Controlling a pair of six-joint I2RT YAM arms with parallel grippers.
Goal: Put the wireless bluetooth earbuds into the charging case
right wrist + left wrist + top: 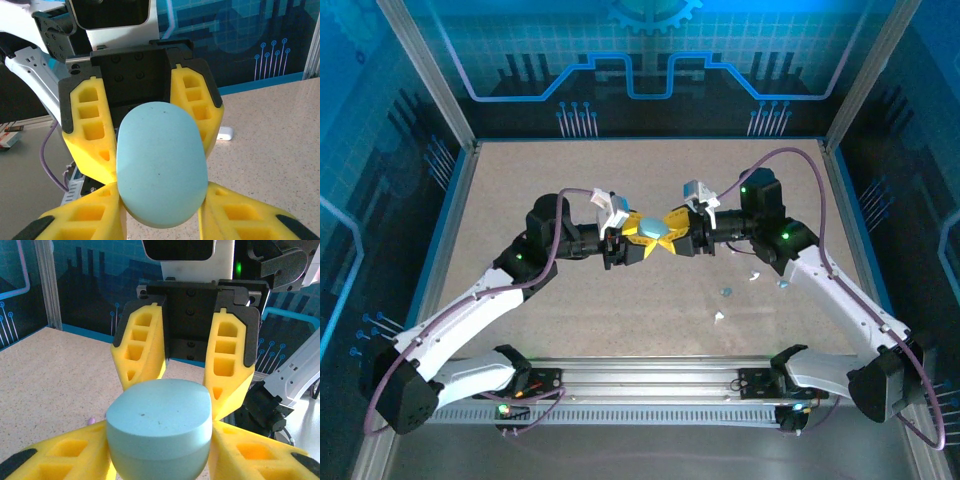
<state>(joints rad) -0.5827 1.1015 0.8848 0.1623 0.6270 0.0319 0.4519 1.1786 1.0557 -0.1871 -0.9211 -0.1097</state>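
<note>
- Where the two arms meet mid-table, the left fingers [70, 455] pinch one end of the pale blue charging case [159, 425], one finger on each side.
- Right fingers [85, 220] pinch its other end, tips facing the left pair.
- Tiny earbuds [725, 292] lie loose on the table [520, 200], around 4 o'clock from the case, beside the right arm [830, 285].

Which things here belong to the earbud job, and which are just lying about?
Job: pale blue charging case, held between left gripper and right gripper; pale blue earbud and white earbud, loose on the table.
Lying about or unclear: white oval piece, bud or spare case; purple speck, too small to tell.
</note>
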